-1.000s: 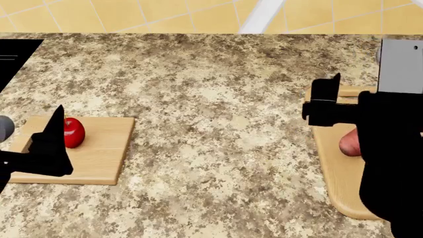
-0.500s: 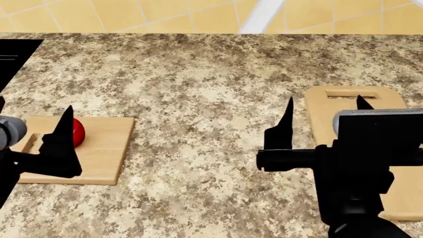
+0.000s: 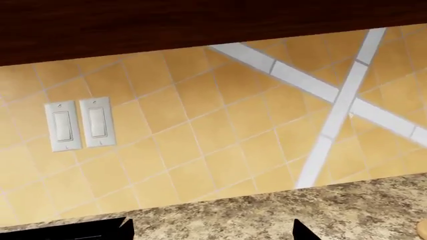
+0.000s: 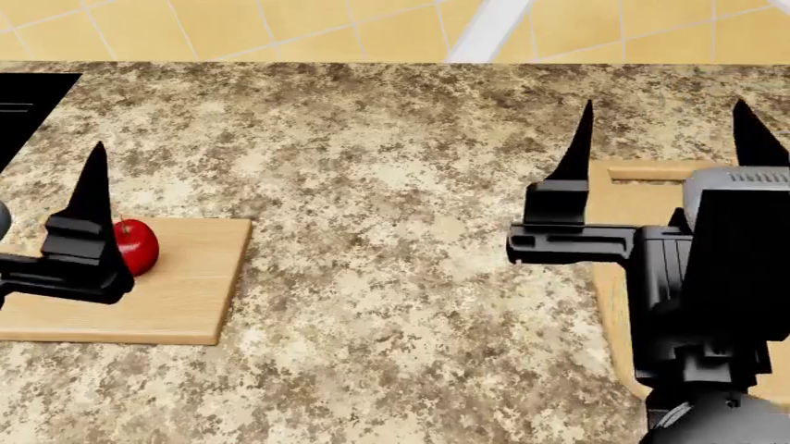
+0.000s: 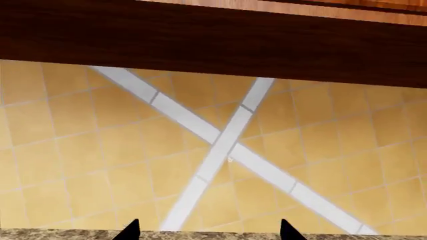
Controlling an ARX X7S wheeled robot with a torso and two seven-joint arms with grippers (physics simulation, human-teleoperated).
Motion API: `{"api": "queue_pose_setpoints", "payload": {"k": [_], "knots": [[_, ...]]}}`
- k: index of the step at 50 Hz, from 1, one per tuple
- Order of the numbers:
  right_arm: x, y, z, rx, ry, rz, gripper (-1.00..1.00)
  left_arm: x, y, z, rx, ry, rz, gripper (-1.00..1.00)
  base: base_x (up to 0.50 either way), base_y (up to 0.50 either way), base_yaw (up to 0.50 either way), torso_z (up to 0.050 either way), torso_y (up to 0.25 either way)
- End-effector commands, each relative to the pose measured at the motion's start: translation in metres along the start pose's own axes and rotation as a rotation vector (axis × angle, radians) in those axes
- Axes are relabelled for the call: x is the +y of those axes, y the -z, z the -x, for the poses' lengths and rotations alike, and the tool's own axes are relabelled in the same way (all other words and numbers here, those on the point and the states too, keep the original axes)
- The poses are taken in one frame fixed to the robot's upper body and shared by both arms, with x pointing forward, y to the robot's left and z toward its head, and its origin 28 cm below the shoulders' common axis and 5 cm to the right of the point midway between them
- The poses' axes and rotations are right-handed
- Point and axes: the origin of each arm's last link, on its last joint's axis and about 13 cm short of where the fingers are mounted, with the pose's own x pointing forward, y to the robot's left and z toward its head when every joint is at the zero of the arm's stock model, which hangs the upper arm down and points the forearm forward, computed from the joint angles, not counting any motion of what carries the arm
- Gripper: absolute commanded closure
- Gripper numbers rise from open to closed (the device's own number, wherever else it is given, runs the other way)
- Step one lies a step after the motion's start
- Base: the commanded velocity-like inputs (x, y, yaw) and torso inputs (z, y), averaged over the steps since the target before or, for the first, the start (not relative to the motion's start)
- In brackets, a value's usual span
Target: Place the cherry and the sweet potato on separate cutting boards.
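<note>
The red cherry [image 4: 136, 245] rests on the plain rectangular cutting board [image 4: 185, 296] at the left of the head view. My left gripper [image 3: 212, 231] is open and empty; one of its fingers [image 4: 92, 190] stands upright just left of the cherry, apart from it. My right gripper [image 4: 664, 139] is open and empty, fingers pointing up, above the paler rounded cutting board [image 4: 635, 196]. My right arm covers most of that board. The sweet potato is hidden. Both wrist views face the tiled wall, and the right gripper [image 5: 210, 231] holds nothing there.
The speckled granite counter [image 4: 395, 185] runs between the two boards. A black cooktop [image 4: 31, 102] sits at the far left. Behind is the yellow tiled wall with two light switches [image 3: 77, 125], under a dark cabinet [image 5: 213, 35].
Both grippers have tilted up, so their fingers now point at the wall. The right gripper rose and shifted right over its board. The sweet potato, seen on that board a second ago, is now covered.
</note>
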Motion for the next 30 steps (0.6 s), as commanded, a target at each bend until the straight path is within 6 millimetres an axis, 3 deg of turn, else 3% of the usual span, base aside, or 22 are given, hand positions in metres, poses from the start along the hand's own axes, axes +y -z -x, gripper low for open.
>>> {"api": "queue_pose_setpoints", "payload": {"k": [1, 7, 14, 30], "knots": [[-0.011, -0.035, -0.009, -0.128, 0.03, 0.004, -1.0, 0.0, -0.018, 0.005, -0.105, -0.024, -0.028, -1.0, 0.0, 0.0, 0.0, 0.0, 0.0], [-0.012, -0.038, -0.01, -0.154, 0.015, 0.023, -1.0, 0.001, -0.022, 0.007, -0.122, -0.03, -0.023, -1.0, 0.0, 0.0, 0.0, 0.0, 0.0], [-0.016, -0.057, -0.008, -0.238, 0.019, 0.048, -1.0, 0.001, -0.026, 0.007, -0.139, -0.024, -0.022, -1.0, 0.0, 0.0, 0.0, 0.0, 0.0], [-0.016, -0.055, -0.005, -0.238, 0.021, 0.071, -1.0, 0.003, -0.05, 0.009, -0.209, -0.034, -0.032, -1.0, 0.0, 0.0, 0.0, 0.0, 0.0]]}}
